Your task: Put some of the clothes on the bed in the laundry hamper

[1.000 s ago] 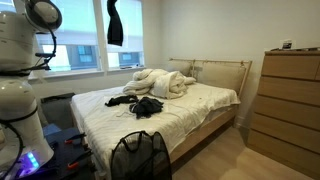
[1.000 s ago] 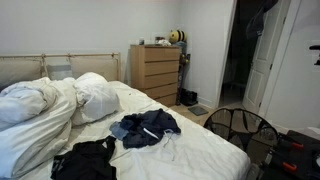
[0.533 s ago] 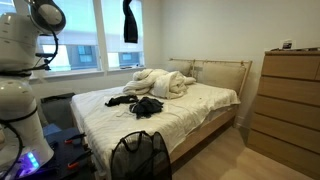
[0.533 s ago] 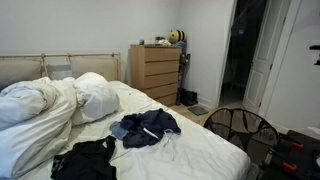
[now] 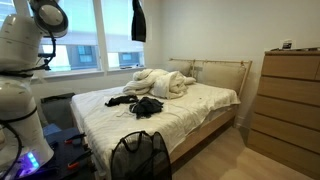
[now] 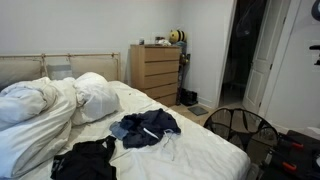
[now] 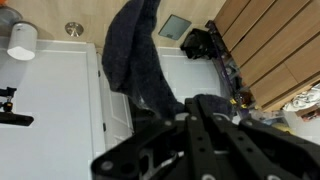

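Observation:
My gripper [image 7: 192, 108] is shut on a dark garment [image 7: 135, 55] that hangs from the jaws in the wrist view. The same garment dangles high above the bed in one exterior view [image 5: 138, 20] [image 6: 315, 10]; the gripper itself is out of frame there. More dark clothes lie on the white bed: a pile [image 5: 146, 105] in mid-bed, a blue-black heap [image 6: 147, 127] and a black piece [image 6: 85, 160]. The black mesh laundry hamper [image 5: 140, 155] stands at the foot of the bed and also shows in an exterior view [image 6: 240, 128].
The robot's white body [image 5: 20, 90] stands beside the bed by the window. A bunched white duvet [image 5: 160, 82] and pillows lie at the headboard. A wooden dresser [image 5: 290, 100] stands by the wall. An open doorway [image 6: 245, 55] is beyond the hamper.
The hanging dark garment has moved steadily to the right along the top of an exterior view. The clothes on the bed have not moved.

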Controlling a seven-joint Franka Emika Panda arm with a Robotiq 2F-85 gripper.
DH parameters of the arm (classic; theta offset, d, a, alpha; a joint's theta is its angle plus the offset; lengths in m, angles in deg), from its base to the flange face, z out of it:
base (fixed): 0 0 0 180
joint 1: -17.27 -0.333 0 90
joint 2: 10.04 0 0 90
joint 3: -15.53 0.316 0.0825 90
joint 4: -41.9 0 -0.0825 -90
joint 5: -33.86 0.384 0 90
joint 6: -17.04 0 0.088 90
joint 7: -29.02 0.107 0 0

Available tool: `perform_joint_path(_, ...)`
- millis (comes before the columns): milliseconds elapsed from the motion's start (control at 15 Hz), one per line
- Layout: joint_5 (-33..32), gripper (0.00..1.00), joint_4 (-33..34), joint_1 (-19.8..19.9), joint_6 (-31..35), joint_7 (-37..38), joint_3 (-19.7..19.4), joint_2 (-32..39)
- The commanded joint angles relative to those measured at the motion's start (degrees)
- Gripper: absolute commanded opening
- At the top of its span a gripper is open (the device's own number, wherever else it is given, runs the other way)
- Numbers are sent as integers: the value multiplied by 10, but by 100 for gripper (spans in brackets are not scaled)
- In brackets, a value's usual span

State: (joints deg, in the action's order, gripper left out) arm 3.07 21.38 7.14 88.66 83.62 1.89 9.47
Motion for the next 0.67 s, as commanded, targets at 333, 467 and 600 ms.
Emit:
perform_joint_path(333,30,1,0,50,67,5,-4,13)
perform_joint_path(467,35,1,-1,57,76,4,-4,15)
perform_joint_path(600,41,1,-1,63,82,2,-4,18)
